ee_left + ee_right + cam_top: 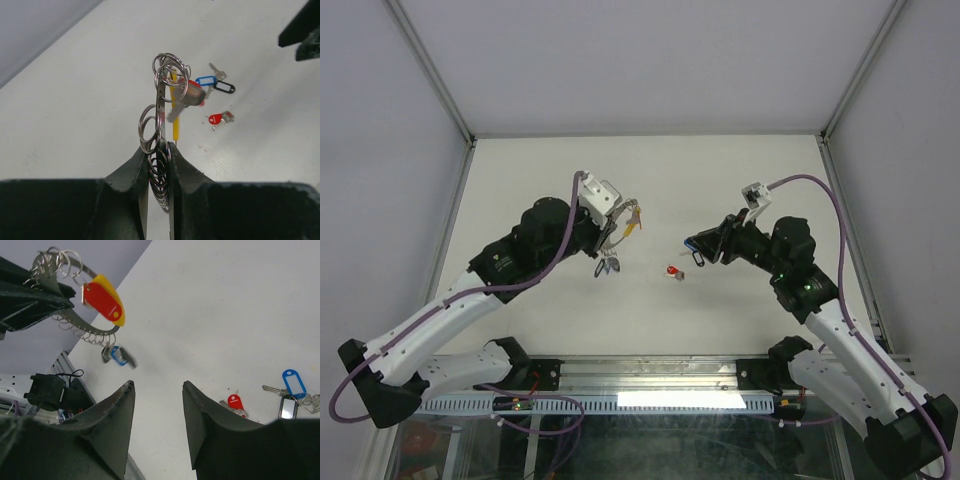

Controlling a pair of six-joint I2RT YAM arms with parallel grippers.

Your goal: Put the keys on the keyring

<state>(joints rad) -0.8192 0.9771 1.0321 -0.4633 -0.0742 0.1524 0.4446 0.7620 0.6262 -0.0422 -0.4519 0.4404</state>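
Observation:
My left gripper (618,222) is shut on the keyring (161,107), a thin silvery hoop with a yellow section (176,115) and many small loops, held above the table. A red-tagged key (102,300) hangs on the hoop by the yellow part, and a blue-tagged key (119,355) dangles below it, blurred. On the table lie a red-tagged key (672,271), a blue-tagged key (290,377) and a black-tagged key (286,407). My right gripper (157,385) is open and empty, above the table next to the blue and black keys.
The white table (540,170) is walled by grey panels with metal frame posts (430,70). The left gripper (30,300) shows at the upper left of the right wrist view. A metal rail (650,375) runs along the near edge.

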